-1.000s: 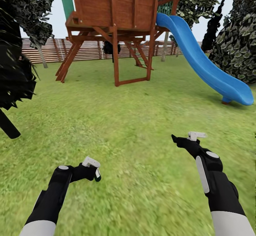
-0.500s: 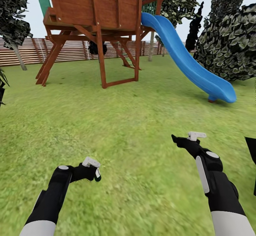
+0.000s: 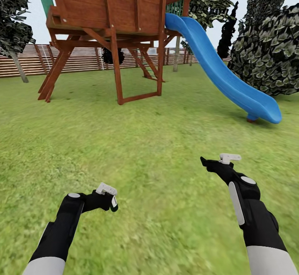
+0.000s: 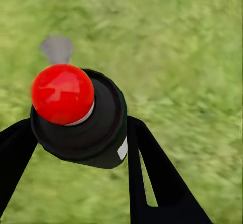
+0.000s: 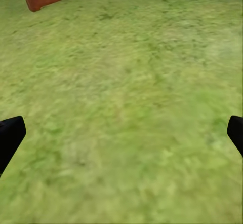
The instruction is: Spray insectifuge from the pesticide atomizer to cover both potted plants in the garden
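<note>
L gripper nearest, low over the lawn, fingers clamped on the pesticide atomizer: dark bottle w/ red cap, white label on its side. R gripper a bit further out, jaws spread wide, nothing between, grass under it. Beyond both, wooden play tower on legs; blue slide runs down to its right. Slatted fence behind tower, trees right of slide.

A brown wooden play tower stands on the green lawn. The blue plastic slide descends to its right; a brown slatted wooden fence runs behind it, dark leafy trees beyond the slide.
</note>
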